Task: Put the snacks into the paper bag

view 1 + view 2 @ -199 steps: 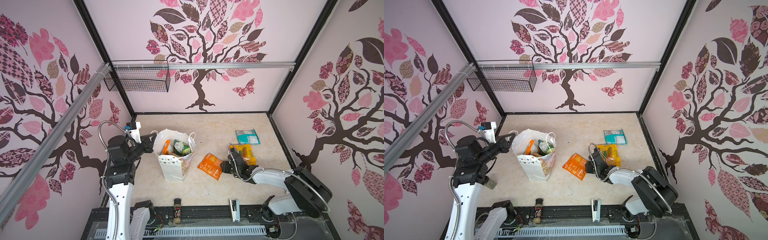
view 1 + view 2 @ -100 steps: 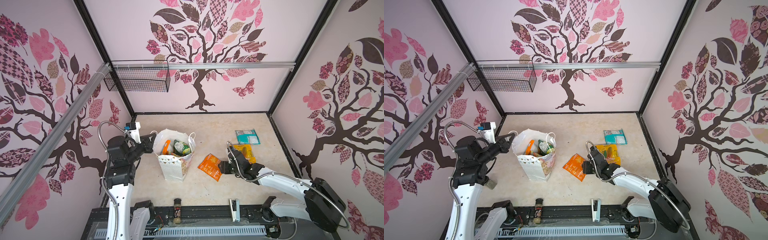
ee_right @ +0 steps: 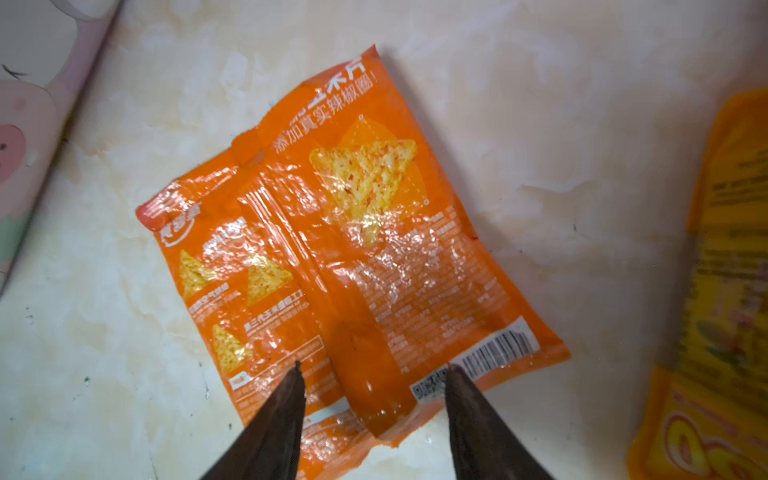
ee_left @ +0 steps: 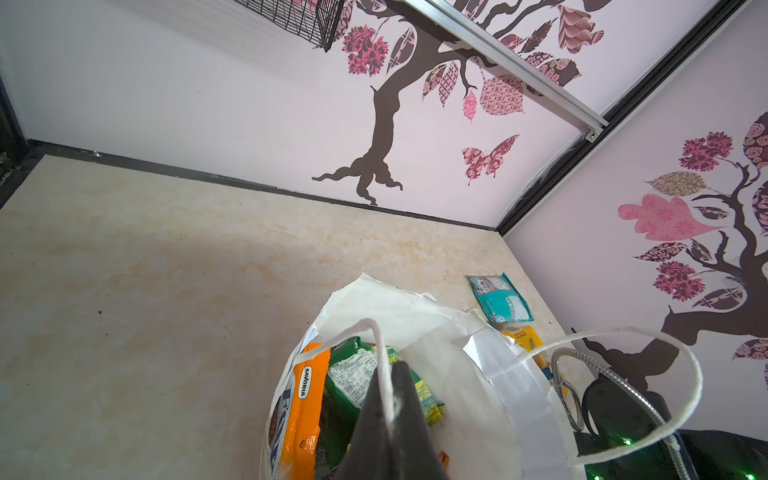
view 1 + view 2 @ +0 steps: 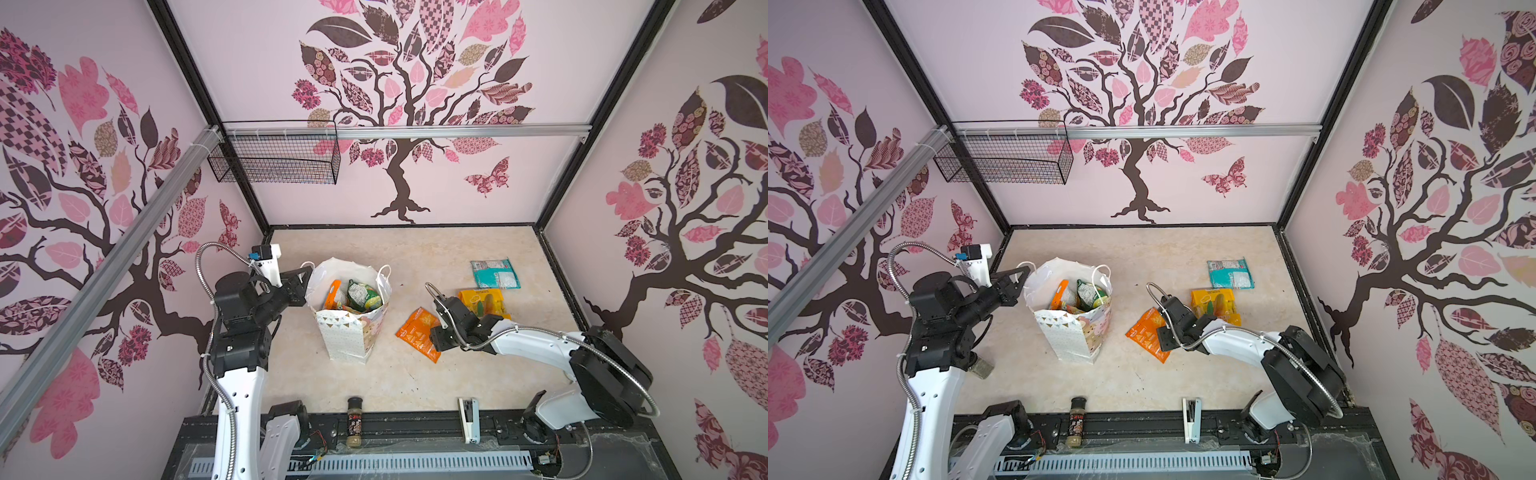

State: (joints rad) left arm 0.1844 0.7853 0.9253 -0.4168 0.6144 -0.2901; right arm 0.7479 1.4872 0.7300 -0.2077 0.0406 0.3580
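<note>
On the surface [image 5: 419, 253]: orange packet [image 3: 353, 257], yellow packet [image 5: 482, 301], teal packet [image 5: 494, 274] are lying outside the bag [image 5: 349, 338].
Bag: is standing open, holding several packets [image 5: 357, 293].
Left pincer [image 4: 389, 368]: is clamping the handle [image 4: 380, 345].
Right pincer [image 3: 374, 365]: jaws are hovering apart over orange packet.
Left to do: three packets.

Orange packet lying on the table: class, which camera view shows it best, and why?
The right wrist view: the orange packet fills the frame, print readable. Both top views show it small; left wrist misses it.

Both top views high above whole table [image 5: 415, 257]; wrist views near, only the right one downward.
</note>
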